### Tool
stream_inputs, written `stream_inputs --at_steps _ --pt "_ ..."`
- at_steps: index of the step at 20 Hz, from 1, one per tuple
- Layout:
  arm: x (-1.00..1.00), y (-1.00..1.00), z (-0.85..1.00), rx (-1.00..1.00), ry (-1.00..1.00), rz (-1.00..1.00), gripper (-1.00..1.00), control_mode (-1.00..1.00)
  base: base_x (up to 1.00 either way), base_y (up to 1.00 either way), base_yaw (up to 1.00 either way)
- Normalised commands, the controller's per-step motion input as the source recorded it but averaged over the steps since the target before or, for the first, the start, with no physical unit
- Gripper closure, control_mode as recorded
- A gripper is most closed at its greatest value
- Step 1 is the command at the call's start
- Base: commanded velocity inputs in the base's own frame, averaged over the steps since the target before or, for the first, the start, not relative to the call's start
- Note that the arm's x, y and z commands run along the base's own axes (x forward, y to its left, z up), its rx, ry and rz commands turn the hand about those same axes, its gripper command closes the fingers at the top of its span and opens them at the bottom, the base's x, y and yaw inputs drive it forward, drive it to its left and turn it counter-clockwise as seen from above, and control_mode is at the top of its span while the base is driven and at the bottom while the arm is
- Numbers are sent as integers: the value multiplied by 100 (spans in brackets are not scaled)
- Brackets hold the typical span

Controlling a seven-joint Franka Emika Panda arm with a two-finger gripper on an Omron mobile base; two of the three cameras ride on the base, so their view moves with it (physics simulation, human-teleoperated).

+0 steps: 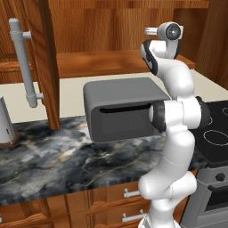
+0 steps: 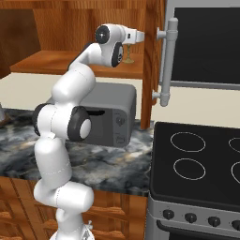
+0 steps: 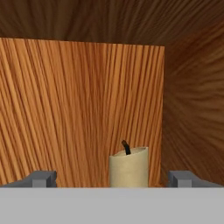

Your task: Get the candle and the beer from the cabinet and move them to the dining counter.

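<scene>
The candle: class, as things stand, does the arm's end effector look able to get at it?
Probably yes. In the hand view the candle stands between the open fingertips of the end effector, nothing lying between them, and the cabinet door stands open.

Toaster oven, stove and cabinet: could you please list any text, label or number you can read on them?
None can be read.
Toaster oven: two small control marks, no legible text.
Stove: burner rings and plain knobs, no numbers.
Cabinet and candle: no lettering.
</scene>
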Motion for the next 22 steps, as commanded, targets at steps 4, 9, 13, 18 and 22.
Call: stream_inputs --at_steps 4,9,13,18,22 --pt "0 0 0 0 0 0 100 -100 0 0 0" --pt "0 0 0 0 0 0 100 -100 0 0 0" --pt "0 0 0 0 0 0 100 -100 0 0 0" --pt "0 0 0 0 0 0 100 -100 0 0 0" --pt "0 0 0 0 0 0 100 -100 0 0 0"
